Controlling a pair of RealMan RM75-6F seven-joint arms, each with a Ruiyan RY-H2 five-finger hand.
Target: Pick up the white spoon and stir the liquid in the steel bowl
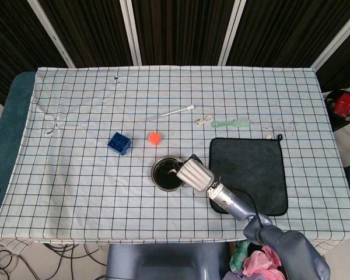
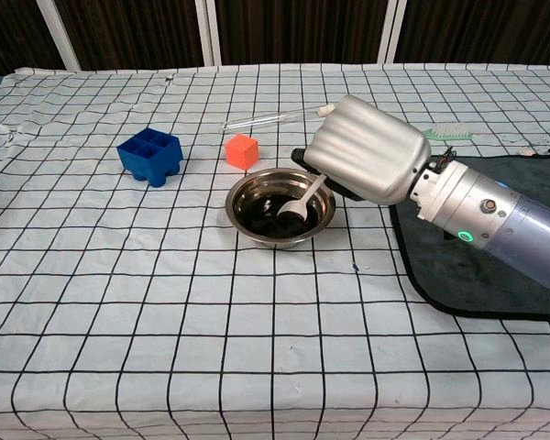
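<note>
Held in the silver right hand (image 2: 362, 160) at the round steel bowl's (image 2: 240, 195) right rim, white plastic spoon (image 2: 298, 203) slanting down-left, scoop in the dark liquid (image 2: 264, 213); left hand unseen.

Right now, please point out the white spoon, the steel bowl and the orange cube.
white spoon (image 2: 293, 209), chest view, on its scoop inside the bowl.
steel bowl (image 2: 257, 234), chest view, on its near rim.
orange cube (image 2: 242, 150), chest view, on its front face.
</note>
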